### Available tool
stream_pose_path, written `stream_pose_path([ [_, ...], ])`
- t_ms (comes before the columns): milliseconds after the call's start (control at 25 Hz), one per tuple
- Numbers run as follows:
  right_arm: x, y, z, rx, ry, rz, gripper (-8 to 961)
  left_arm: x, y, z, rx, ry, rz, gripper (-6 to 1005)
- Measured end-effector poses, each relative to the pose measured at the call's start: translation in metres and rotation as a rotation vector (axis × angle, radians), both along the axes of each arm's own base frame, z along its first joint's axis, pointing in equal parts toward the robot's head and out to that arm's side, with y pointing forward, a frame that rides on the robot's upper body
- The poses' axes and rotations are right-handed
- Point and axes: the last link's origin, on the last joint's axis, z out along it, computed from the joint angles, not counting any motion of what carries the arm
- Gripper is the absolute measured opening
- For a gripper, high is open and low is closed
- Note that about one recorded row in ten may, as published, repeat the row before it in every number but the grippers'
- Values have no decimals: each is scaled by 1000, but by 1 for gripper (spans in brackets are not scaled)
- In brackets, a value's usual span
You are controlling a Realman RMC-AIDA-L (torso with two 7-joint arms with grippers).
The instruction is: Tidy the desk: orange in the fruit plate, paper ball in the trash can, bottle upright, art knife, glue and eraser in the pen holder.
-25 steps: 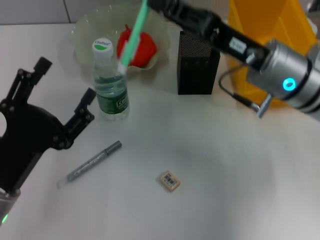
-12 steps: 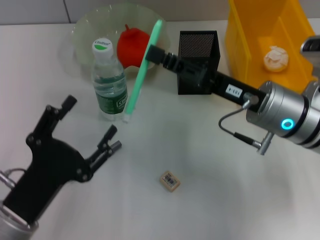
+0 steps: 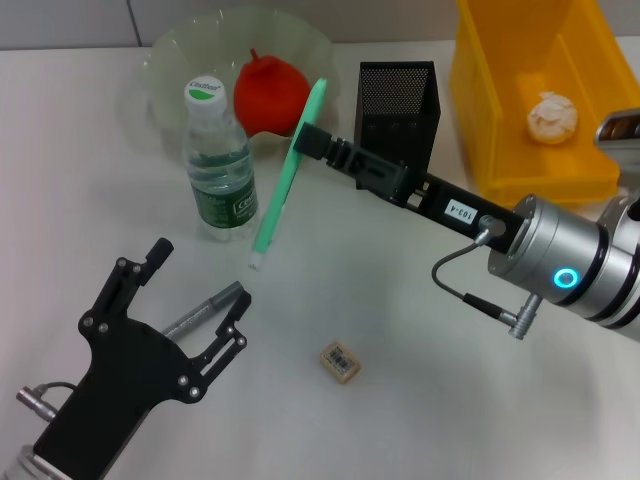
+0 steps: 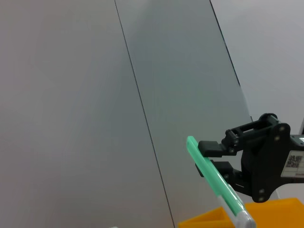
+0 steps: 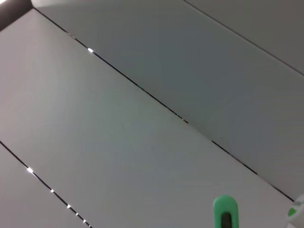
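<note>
Two tools | R tool point(image 3: 312, 137) pinching green art knife point(image 3: 287, 172) mid-shaft, above counter beside bottle point(image 3: 221, 165) | L tool point(image 3: 196, 300) wide open, empty, over gray glue point(image 3: 205, 310) nr front-left edge | knife light, stiff, slim; hold middle.

Green art knife point(image 3: 288, 172), red orange point(image 3: 270, 95), yellow trash can point(image 3: 500, 100), blk mesh pen holder point(image 3: 397, 100).

Lab-like bench (plain white table point(image 3: 480, 400); grey wall panels point(image 4: 95, 95)).

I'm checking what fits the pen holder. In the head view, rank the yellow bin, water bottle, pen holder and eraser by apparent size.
1. yellow bin
2. water bottle and pen holder: look alike, unranked
3. eraser
</note>
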Motion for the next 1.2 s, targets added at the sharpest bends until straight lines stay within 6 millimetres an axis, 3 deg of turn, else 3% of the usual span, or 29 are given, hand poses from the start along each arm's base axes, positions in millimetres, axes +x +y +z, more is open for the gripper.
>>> stream_pose_path([
  [320,0,-4,-6,-17,3,-16,164,0,-4,-2,-6,-9,18,812],
  [800,-2,-5,-10,-30,12,-35,163,11,4,-8,5,-48,34,814],
  [1200,-14,-4,-17,-52,5,-11,162,17,4,-13,-10,-76,45,812],
])
